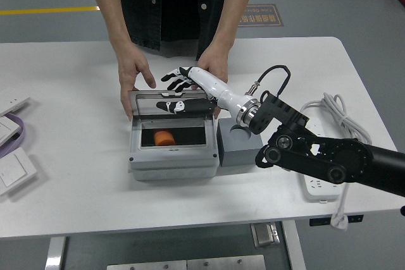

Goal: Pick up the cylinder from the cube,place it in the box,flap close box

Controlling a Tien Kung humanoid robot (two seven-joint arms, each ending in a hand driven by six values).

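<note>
My right robot hand (179, 86), white with black fingers, reaches in from the right on its black arm (329, 159). Fingers spread, gripping nothing. Fingertips sit at the top edge of the raised clear lid (169, 104) of the grey plastic box (171, 156); the black thumb shows at the lid. Cannot tell whether the fingertips actually touch the lid.

Lid stands near upright, hinged at the far side of the box. Inside, on the dark floor, the short orange cylinder (164, 137) lies toward the left of the compartment.

Just beside the box on its right, touching or nearly so: the dark grey cube (238, 151). My wrist crosses above it and hides part of its top.

A person in a black shirt stands at the far side of the white surface (63, 80). One of the person's hands (133, 77) rests at the box's far left corner, the other (213, 66) behind my hand at the far right.

Right of my arm: a white power strip (319, 184) with a coiled white cable (342, 118). At the left edge: white flat switch panels (12, 169).
</note>
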